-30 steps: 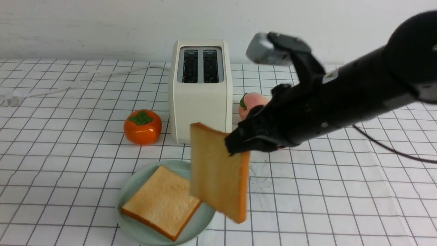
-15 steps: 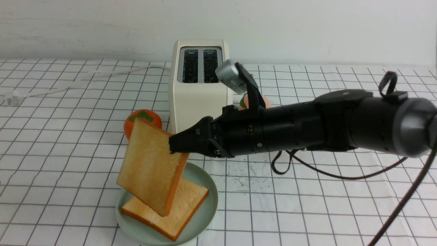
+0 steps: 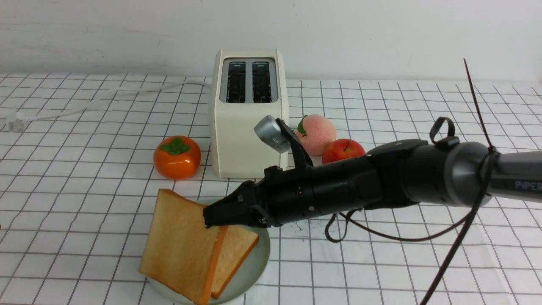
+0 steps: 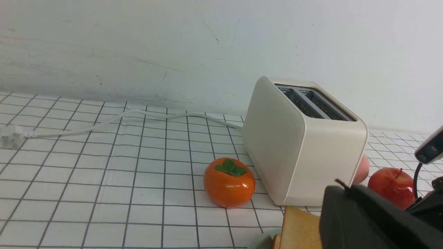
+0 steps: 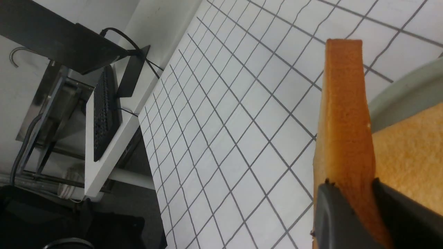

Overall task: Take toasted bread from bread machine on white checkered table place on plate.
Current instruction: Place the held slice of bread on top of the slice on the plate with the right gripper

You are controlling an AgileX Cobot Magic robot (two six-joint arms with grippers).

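Toast (image 3: pixel 180 248) tilted on edge over plate (image 3: pixel 263 254), low corner past the near-left rim | right gripper (image 3: pixel 209 217) clamped on its upper right edge, slice hanging down-left from the jaws | other slice (image 3: pixel 235 250) flat beneath | toaster (image 3: pixel 250 127) slots look empty | left gripper clenched, out of sight; right arm nearer

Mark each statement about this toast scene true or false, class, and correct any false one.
1. One flat slice lies on the plate. True.
2. The right pincer grips a second, tilted slice. True.
3. Bread sits in the toaster. False: the toaster's slots are empty.
4. The persimmon is right of the toaster. False: the persimmon is on its left; the peach and apple are on its right.
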